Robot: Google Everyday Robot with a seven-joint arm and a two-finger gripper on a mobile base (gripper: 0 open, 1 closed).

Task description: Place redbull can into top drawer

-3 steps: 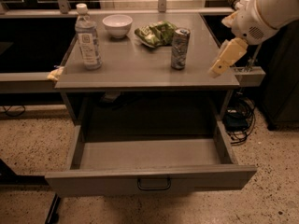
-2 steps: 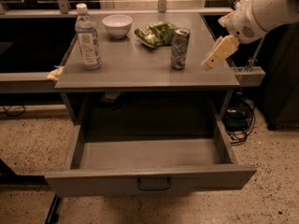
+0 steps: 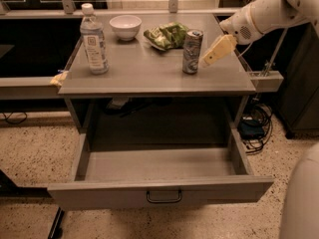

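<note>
The redbull can (image 3: 191,51) stands upright on the grey table top (image 3: 149,73), right of centre. My gripper (image 3: 211,57) hangs from the white arm coming in from the upper right. Its tan fingertips are just right of the can, near its lower half, not touching it. The top drawer (image 3: 159,190) is pulled fully open below the table; its inside is bare and its dark loop handle (image 3: 163,198) faces the front.
A clear white-capped water bottle (image 3: 93,40) stands at the table's left. A white bowl (image 3: 125,26) and a green snack bag (image 3: 165,35) lie at the back. Cables (image 3: 254,128) lie on the floor at the right. A yellow object (image 3: 59,78) sits at the table's left edge.
My gripper has moved left and slightly down, from the table's right edge to close beside the can. The can, bottle and drawer have not moved.
</note>
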